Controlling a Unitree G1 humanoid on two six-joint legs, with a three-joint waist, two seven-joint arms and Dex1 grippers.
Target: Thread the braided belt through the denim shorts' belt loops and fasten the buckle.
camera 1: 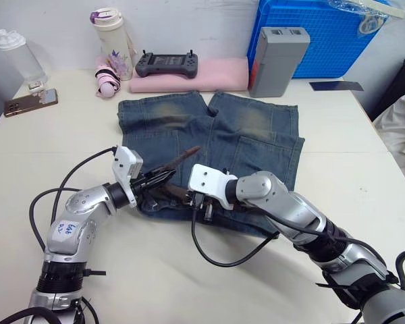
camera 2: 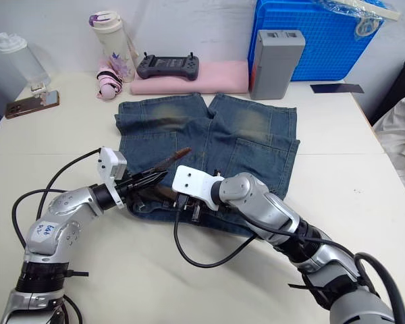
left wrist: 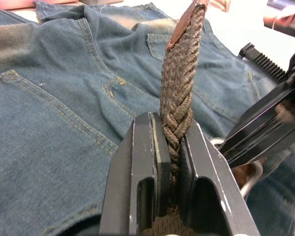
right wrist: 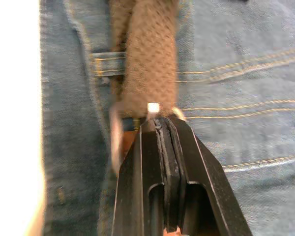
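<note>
The denim shorts (camera 1: pixel 250 135) lie flat on the white table, waistband towards me. My left gripper (camera 1: pixel 163 177) is shut on the braided belt (left wrist: pixel 179 88) near its free end, and the tip sticks up and away over the left leg. At the waistband, my right gripper (right wrist: pixel 160 120) has its fingers pressed together on the silver buckle (right wrist: pixel 115 132). The brown strap runs over a belt loop (right wrist: pixel 105 64) just beyond it. The two grippers are close together over the waistband. The rest of the belt is partly hidden under them.
At the back stand a clear bottle (camera 1: pixel 17 57), a phone (camera 1: pixel 30 102), a tumbler (camera 1: pixel 111 37), a controller (camera 1: pixel 167 65) on a pink pad, a grey box (camera 1: pixel 277 59) and a blue crate (camera 1: pixel 324 37). A person's sleeve (camera 1: pixel 399 128) is at the right edge. Black cables loop near me.
</note>
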